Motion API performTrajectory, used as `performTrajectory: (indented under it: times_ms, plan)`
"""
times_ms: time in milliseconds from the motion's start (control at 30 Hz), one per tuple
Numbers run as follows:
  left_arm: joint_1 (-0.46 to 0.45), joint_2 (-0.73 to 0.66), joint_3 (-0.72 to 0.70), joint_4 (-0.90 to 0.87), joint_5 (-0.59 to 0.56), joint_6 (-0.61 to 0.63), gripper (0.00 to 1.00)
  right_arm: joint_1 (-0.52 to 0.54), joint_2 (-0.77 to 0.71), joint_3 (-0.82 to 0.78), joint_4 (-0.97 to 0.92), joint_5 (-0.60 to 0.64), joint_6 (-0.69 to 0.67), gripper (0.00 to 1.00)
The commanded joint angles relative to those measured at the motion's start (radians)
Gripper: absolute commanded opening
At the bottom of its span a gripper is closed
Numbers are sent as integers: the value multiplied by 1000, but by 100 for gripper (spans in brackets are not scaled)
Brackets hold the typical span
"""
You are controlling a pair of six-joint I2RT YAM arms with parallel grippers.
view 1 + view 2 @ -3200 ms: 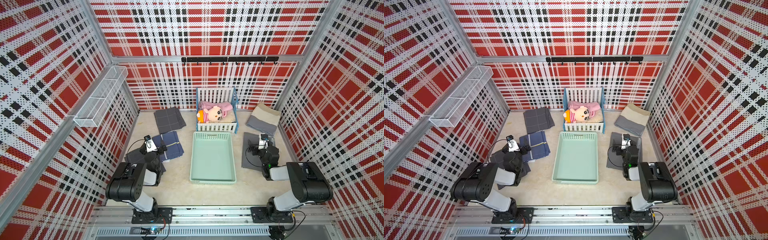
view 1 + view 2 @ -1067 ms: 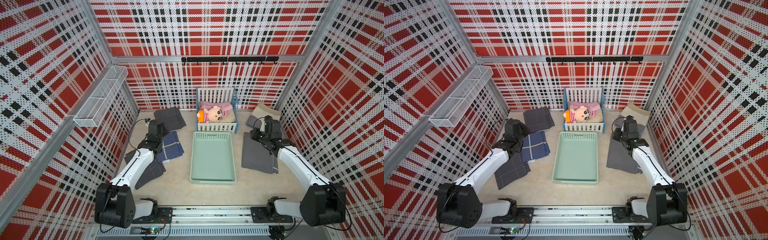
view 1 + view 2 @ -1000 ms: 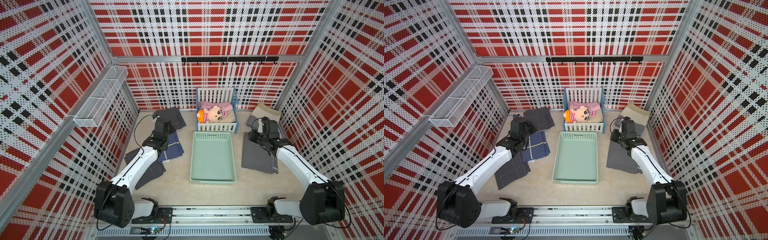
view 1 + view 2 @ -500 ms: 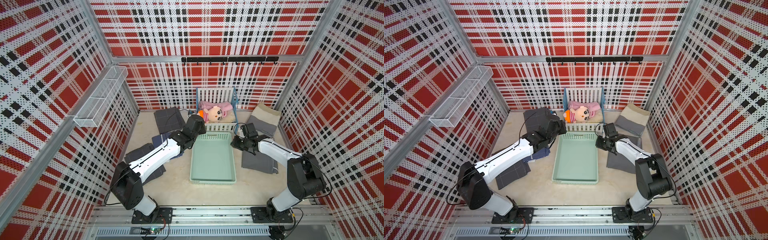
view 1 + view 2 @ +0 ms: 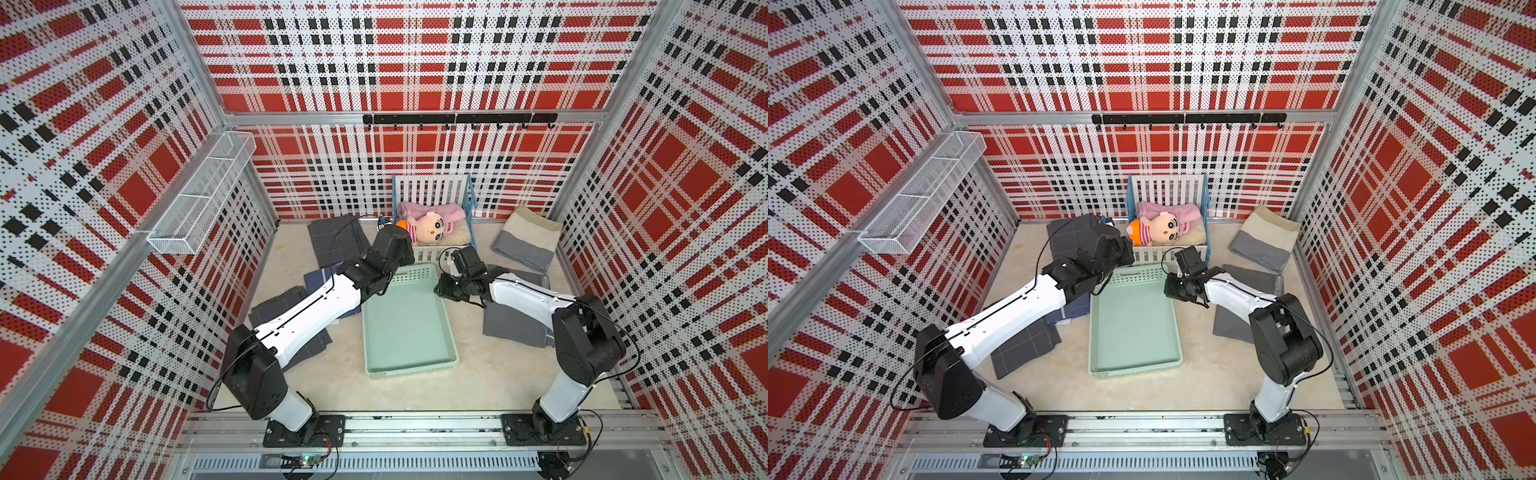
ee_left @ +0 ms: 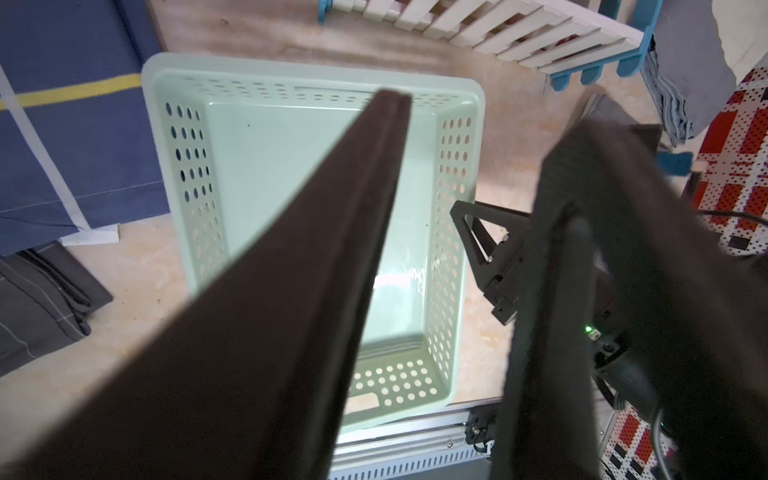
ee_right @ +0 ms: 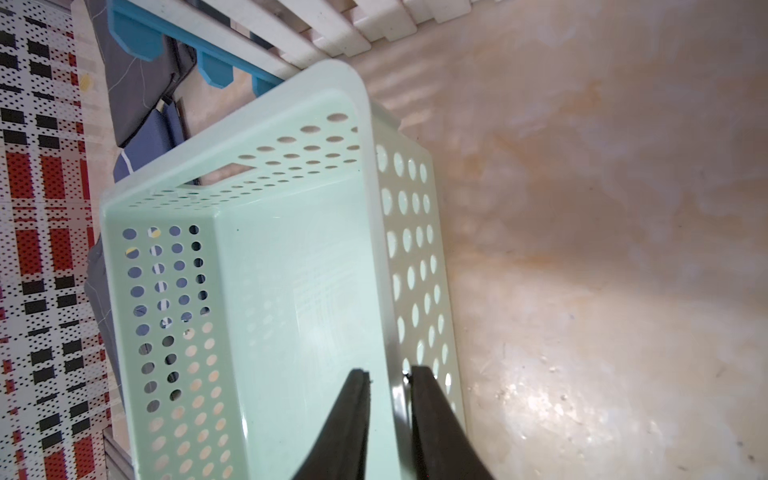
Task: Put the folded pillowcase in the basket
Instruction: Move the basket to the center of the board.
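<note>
The basket [image 5: 409, 324] looks light and stiff; its 2 o'clock rim suits me. My right gripper [image 7: 387, 372] straddles it (squeezing? I cannot tell); my left gripper [image 6: 496, 112] is part open.

Toy crib [image 5: 430, 191] against back wall, doll [image 5: 430, 227] lying in it on pink blanket [image 5: 409, 209]. Wire rack [image 5: 199, 199] on left wall. Black hook rail [image 5: 457, 119] on back wall. Plaid panels [image 5: 415, 62] all round.
</note>
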Motion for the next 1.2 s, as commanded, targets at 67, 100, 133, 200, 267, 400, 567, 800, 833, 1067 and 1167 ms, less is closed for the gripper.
performTrajectory:
  times_ms: [67, 100, 133, 200, 267, 400, 567, 800, 833, 1067, 1167]
  plan:
    - [-8, -28, 12, -26, -10, 7, 38, 43, -7, -18, -48, 69, 96, 17]
    - [-8, -28, 8, -26, -12, 7, 38, 49, -10, -25, -56, 77, 113, 15]
    - [-9, -31, 3, -26, -14, 5, 38, 54, -15, -40, -54, 89, 134, 14]
    - [-10, -33, -5, -26, -17, 3, 38, 60, -32, -67, -46, 111, 175, 12]
    - [-10, -31, -7, -26, -11, 0, 38, 63, -43, -91, -27, 96, 217, 12]
    - [-13, -23, 8, -29, -1, 4, 38, 92, -55, -92, -9, 115, 253, 16]
    - [-16, -16, 25, -35, 3, 10, 38, 98, -3, 7, -54, 153, 137, 25]
    - [-22, -25, 21, -42, 2, 16, 38, 98, 87, 123, -74, 133, -30, 28]
    - [-22, -26, 22, -41, 2, 17, 38, 98, 91, 134, -90, 129, -36, 29]
    - [-49, -8, 48, -43, 12, 13, 40, 93, -53, 75, -112, 125, -62, 41]
    - [-77, 25, 92, -51, 37, 12, 42, 82, -122, 73, -176, 123, -110, 45]
